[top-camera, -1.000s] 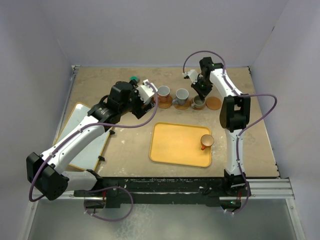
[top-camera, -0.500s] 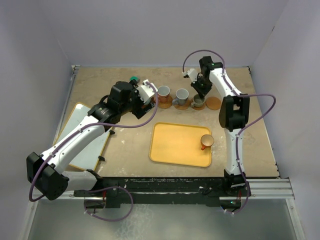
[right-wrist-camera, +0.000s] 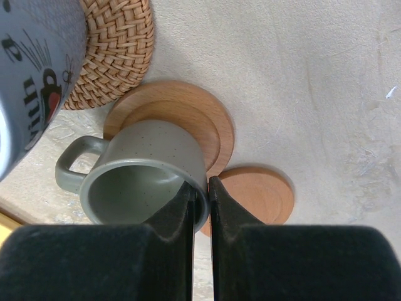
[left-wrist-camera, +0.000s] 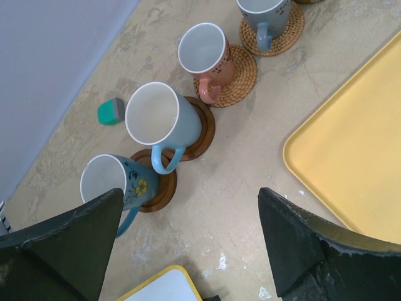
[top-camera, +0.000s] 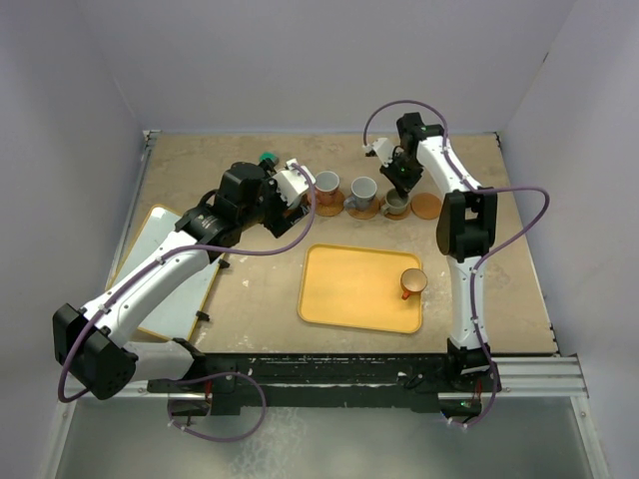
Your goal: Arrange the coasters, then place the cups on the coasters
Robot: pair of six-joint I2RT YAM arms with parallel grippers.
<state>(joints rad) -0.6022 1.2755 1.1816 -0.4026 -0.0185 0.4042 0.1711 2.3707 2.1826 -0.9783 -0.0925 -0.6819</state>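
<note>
My right gripper point(right-wrist-camera: 200, 186) is shut on the rim of the small grey cup point(right-wrist-camera: 150, 153), one finger inside and one outside. That cup sits over a light wooden coaster point(right-wrist-camera: 191, 116); whether it rests on the coaster I cannot tell. A bare coaster point(right-wrist-camera: 260, 194) lies beside it. In the left wrist view, two blue cups point(left-wrist-camera: 160, 116) point(left-wrist-camera: 109, 182) stand on dark coasters point(left-wrist-camera: 203, 128), and a pink cup point(left-wrist-camera: 203, 50) and a pale cup point(left-wrist-camera: 263, 12) stand on woven coasters point(left-wrist-camera: 241, 78). My left gripper point(left-wrist-camera: 191, 241) hangs open above bare table near them. An orange-brown cup point(top-camera: 412, 282) stands on the yellow tray point(top-camera: 349, 289).
A small teal block point(left-wrist-camera: 111, 111) lies by the back wall behind the blue cups. A white board with a yellow rim point(top-camera: 165, 274) lies at the left under my left arm. The yellow tray fills the middle near side of the table.
The right wrist has edged very slightly toward the far wall with the grey cup still in its grip. The left arm has not moved.
</note>
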